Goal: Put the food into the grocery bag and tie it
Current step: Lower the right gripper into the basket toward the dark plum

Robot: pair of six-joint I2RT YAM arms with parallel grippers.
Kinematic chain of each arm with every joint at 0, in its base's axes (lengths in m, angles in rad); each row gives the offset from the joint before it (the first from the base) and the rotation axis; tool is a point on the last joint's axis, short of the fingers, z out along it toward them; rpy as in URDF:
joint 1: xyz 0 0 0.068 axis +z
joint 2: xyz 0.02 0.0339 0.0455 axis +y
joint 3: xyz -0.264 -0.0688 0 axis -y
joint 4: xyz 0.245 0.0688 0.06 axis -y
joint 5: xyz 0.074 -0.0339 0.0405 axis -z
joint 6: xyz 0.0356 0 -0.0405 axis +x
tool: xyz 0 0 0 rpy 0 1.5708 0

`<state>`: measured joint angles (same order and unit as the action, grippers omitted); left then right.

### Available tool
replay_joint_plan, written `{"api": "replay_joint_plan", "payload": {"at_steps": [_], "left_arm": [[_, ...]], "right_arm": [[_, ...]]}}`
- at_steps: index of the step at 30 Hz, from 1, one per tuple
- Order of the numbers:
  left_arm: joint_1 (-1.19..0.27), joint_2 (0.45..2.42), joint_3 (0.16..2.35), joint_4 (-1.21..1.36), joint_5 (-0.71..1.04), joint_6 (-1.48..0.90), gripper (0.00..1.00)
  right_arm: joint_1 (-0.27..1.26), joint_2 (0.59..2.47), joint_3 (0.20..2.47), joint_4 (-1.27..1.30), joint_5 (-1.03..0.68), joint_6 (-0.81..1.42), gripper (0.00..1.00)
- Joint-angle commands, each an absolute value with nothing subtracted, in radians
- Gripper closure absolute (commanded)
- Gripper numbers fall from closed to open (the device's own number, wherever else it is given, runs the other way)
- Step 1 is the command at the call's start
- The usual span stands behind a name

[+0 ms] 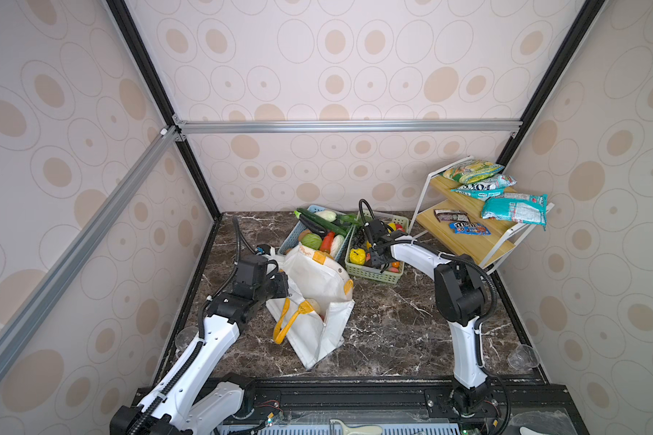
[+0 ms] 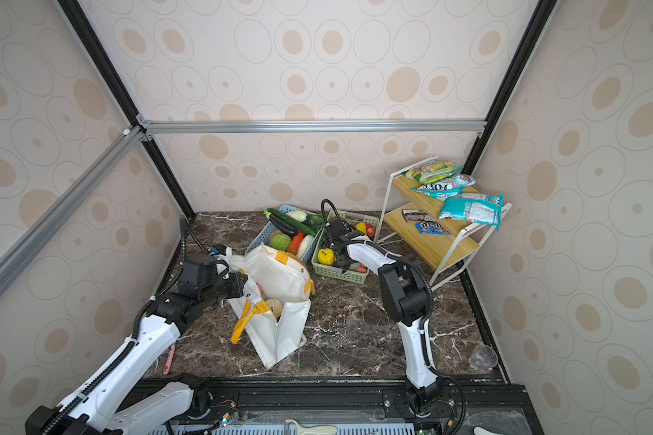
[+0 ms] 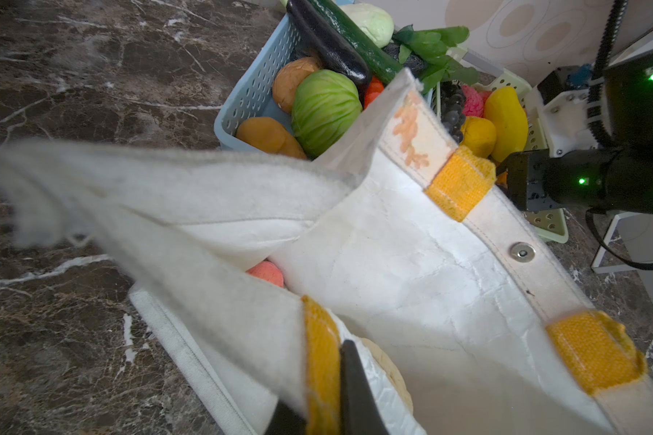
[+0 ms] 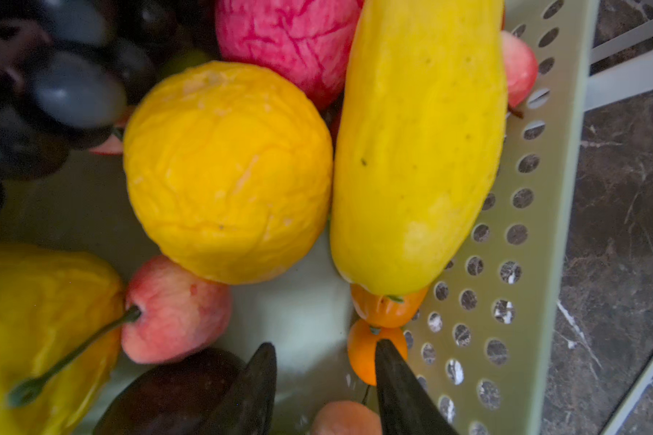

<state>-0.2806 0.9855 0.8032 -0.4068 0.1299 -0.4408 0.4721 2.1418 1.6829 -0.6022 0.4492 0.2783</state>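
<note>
The right hand, released and empty, hangs among the food in the green basket. The grocery bag lies just to its left, rim clenched by the left hand.

Grocery bag before vegetable basket, fruit basket rightward, then shelf.
</note>
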Motion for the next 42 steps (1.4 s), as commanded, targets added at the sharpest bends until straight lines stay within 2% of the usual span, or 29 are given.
{"api": "replay_joint_plan", "payload": {"at_steps": [1,11,15,31,36,42], "left_arm": [[-0.279,0.975,0.838,-0.402,0.119,-0.427,1.00],[-0.279,0.982,0.833,-0.391,0.123,-0.432,1.00],[-0.279,0.985,0.822,-0.372,0.138,-0.439,1.00],[-0.278,0.958,0.807,-0.375,0.135,-0.427,1.00],[-0.278,0.946,0.796,-0.373,0.141,-0.424,1.00],[-0.276,0.931,0.802,-0.391,0.129,-0.405,1.00]], "right_arm": [[0.465,2.170,1.689,-0.600,0.448,0.294,0.55],[0.463,2.159,1.791,-0.826,0.401,0.315,0.54],[0.463,2.128,1.788,-0.870,0.360,0.337,0.48],[0.459,2.164,1.962,-1.163,0.267,0.393,0.40],[0.447,2.213,1.973,-1.165,0.213,0.422,0.41],[0.432,2.245,1.991,-1.152,0.199,0.466,0.52]]}}
